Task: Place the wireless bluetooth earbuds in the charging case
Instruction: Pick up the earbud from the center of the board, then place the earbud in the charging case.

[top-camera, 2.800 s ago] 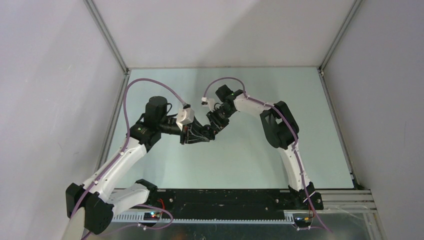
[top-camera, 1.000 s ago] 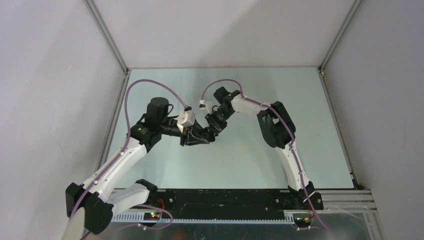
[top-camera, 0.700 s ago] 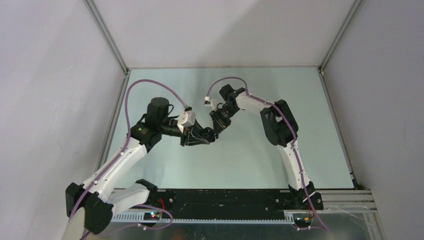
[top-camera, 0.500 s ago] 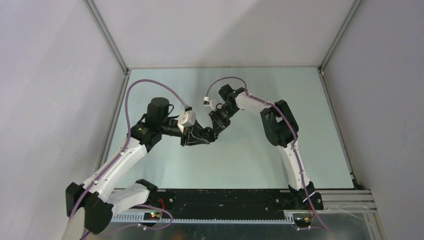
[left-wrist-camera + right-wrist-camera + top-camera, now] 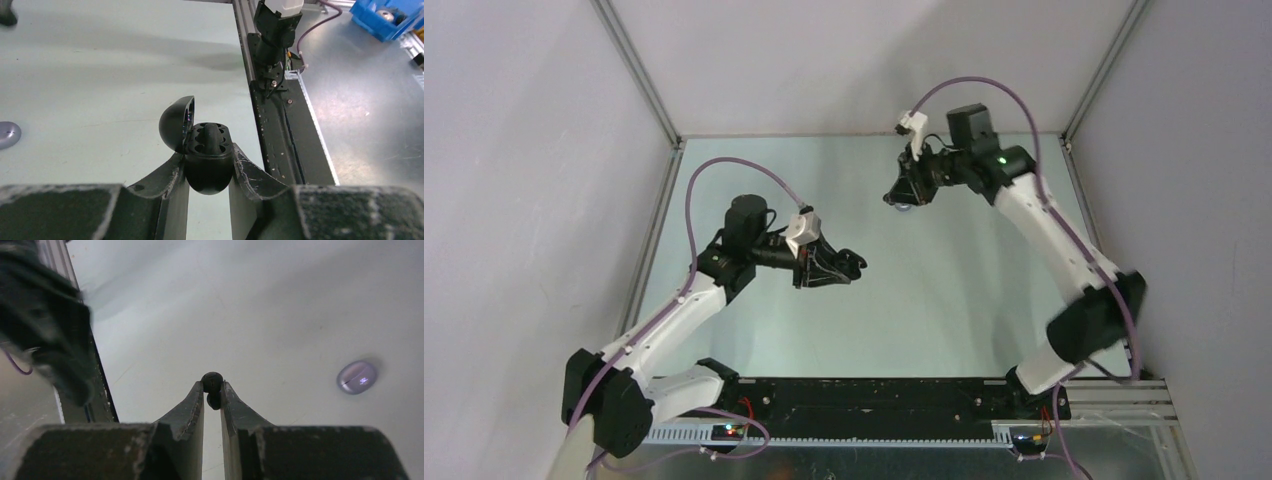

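Left gripper (image 5: 209,165) clamps one case (image 5: 207,150) (lid open); right gripper (image 5: 212,390) pinches one earbud (image 5: 212,381).

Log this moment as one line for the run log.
left gripper: shut on open charging case | right gripper: shut on black earbud, apart from case | pale purple piece: lying on table
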You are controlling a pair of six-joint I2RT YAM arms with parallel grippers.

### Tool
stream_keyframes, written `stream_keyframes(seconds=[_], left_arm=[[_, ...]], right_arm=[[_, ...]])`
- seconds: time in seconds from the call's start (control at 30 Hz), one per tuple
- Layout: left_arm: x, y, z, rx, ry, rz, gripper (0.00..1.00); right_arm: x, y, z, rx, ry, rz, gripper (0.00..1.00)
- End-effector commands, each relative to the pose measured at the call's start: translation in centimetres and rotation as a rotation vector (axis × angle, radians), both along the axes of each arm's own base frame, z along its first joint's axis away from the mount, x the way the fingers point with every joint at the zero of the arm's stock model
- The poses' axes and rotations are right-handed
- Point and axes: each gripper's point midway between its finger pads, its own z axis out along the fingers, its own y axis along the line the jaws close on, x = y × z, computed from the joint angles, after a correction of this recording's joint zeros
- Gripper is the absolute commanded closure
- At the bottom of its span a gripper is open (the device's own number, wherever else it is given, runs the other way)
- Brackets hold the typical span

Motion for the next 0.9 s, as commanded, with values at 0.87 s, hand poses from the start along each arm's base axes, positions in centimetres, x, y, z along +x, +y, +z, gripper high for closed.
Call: stream_keyframes(seconds=[0.87], left_arm=[[1.4,-0.9,3.2,-0.139,0.078,0.053,1.0]], right_arm=[[-16.2,3.4,6.4,0.178,-0.309,0.363,0.86]])
